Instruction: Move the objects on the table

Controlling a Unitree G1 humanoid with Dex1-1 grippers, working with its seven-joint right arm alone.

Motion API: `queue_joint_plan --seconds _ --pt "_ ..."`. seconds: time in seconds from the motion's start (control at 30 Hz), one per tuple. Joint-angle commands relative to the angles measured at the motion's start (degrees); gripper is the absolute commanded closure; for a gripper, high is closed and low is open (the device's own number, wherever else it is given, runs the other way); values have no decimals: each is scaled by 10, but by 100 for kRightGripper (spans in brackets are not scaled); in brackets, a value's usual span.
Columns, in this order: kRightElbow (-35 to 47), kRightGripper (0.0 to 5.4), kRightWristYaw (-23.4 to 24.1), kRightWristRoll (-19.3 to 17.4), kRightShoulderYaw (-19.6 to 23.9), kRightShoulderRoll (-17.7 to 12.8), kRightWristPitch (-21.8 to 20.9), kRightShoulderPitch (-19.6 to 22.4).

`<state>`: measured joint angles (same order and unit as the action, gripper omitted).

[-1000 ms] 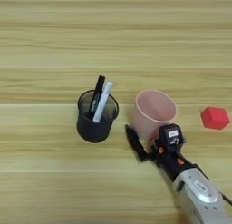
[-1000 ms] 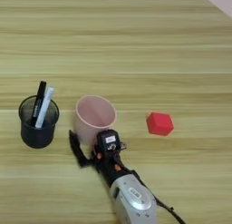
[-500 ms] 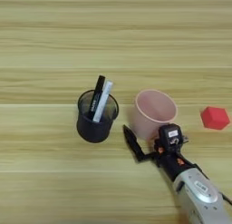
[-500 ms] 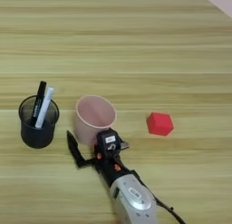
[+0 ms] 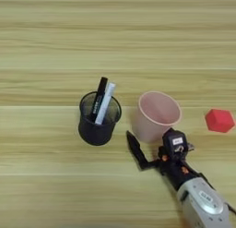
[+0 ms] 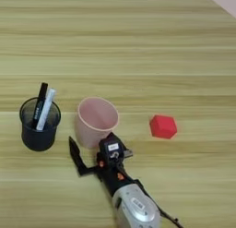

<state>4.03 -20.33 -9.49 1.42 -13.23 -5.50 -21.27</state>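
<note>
Risk: black two-fingered gripper [image 5: 150, 146], fingers spread and empty, beside pale pink plastic cup [image 5: 156, 115]; a glancing finger could tip it into dark see-through pen cup [image 5: 97, 121].

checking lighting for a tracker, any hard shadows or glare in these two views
Left eye view: soft, even light, only a faint shadow under the dark see-through pen cup and pale pink plastic cup. Right eye view: the same, with no glare on the small red block or the light wood-grain table.

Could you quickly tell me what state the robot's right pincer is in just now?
Right pincer: open and holding nothing, its fingers spread beside the near wall of the pink cup.
</note>
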Motion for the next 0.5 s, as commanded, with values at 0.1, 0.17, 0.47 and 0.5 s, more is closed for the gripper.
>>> queue_joint_plan --seconds 0.1,0.17,0.47,0.5 --pt "2 5 8 14 2 -14 52 -62" --pt "10 5 15 15 9 -14 57 -68" --pt "89 5 63 59 49 -25 63 -122" --pt "97 5 66 65 52 -28 66 -127"
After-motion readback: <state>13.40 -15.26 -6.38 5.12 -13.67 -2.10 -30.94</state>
